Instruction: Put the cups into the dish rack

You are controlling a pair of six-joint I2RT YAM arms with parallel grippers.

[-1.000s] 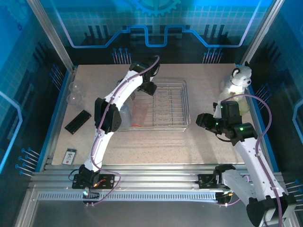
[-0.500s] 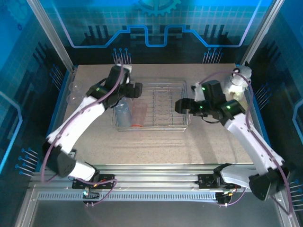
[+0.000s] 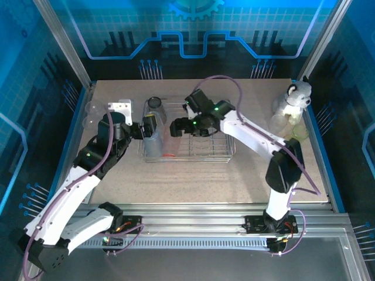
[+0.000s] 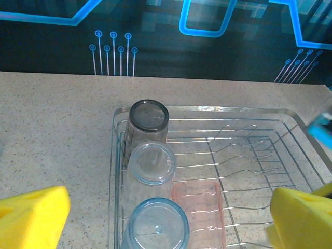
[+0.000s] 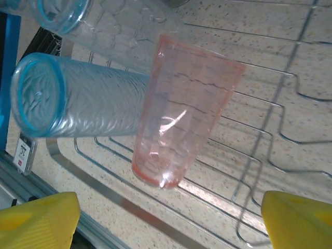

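Note:
The dish rack (image 3: 218,124) holds a smoky grey cup (image 3: 155,104) at its back left, a pale blue cup (image 3: 152,144) and a pink cup (image 3: 173,144) lying on the wires. My left gripper (image 3: 145,129) hovers open at the rack's left end. From its wrist I look down on the grey cup (image 4: 149,118), a clear cup (image 4: 152,163), the blue cup (image 4: 158,227) and the pink cup (image 4: 201,210). My right gripper (image 3: 177,127) hangs open over the pink cup (image 5: 181,119), with the blue cup (image 5: 78,93) beside it. Neither gripper touches a cup.
Two clear cups (image 3: 91,115) sit at the table's left edge. A clear cup (image 3: 279,123) and a yellow-green cup (image 3: 300,132) stand at the right, below a grey-white plush animal (image 3: 296,98). The rack's upright dividers (image 4: 249,155) fill its right half.
My right arm has swung from the table's right side to over the rack. My left arm has pulled back from the rack's far side to its left end.

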